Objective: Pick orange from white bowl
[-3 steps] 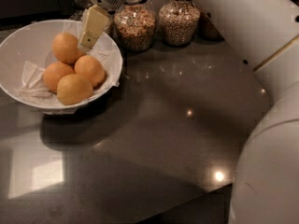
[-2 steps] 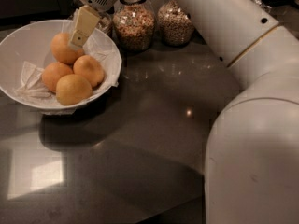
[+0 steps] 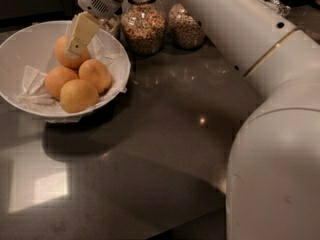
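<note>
The white bowl stands at the left on the dark counter, lined with crumpled white paper. Several yellow-orange fruits lie in it: one at the back, one at the left, one at the right, one at the front. My gripper reaches down from the top left into the bowl. Its cream tip lies over the back orange and hides part of it. I cannot tell whether it touches the fruit.
Two glass jars of grains stand behind the bowl, close to the gripper's wrist. My white arm fills the right side. The dark glossy counter stretches in front of the bowl.
The gripper has moved left and down, from the bowl's back right rim to over the back orange. The arm has swung further into view on the right.
</note>
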Controlling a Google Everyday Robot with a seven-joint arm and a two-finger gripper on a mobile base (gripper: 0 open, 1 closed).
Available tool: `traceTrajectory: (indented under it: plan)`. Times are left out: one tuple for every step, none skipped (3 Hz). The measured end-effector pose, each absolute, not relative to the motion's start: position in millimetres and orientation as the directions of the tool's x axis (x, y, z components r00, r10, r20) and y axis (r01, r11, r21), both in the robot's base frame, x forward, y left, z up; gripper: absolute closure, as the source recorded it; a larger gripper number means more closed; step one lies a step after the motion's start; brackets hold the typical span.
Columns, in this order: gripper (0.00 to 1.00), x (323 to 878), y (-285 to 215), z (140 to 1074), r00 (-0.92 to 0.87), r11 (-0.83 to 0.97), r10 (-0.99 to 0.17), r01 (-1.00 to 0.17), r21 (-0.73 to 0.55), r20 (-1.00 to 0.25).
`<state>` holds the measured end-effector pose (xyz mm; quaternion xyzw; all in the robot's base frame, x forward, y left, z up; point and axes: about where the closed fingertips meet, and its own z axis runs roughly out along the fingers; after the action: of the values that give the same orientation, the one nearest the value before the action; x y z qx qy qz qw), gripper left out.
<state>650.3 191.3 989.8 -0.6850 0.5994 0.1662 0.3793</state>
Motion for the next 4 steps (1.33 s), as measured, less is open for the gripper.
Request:
traceTrajectory:
  plan:
    - [0.00, 646.0, 220.4, 970.1, 0.150, 0.070, -0.679, -0.961, -0.267, -0.718]
    - [0.00, 643.2, 241.0, 955.0, 0.086, 0.111, -0.676, -0.970, -0.217, -0.732]
    - [0.05, 641.3, 240.7, 947.3, 0.033, 0.158, -0.692, -0.968, -0.196, -0.721]
    - [0.11, 639.3, 223.8, 947.0, -0.015, 0.216, -0.714, -0.956, -0.199, -0.700]
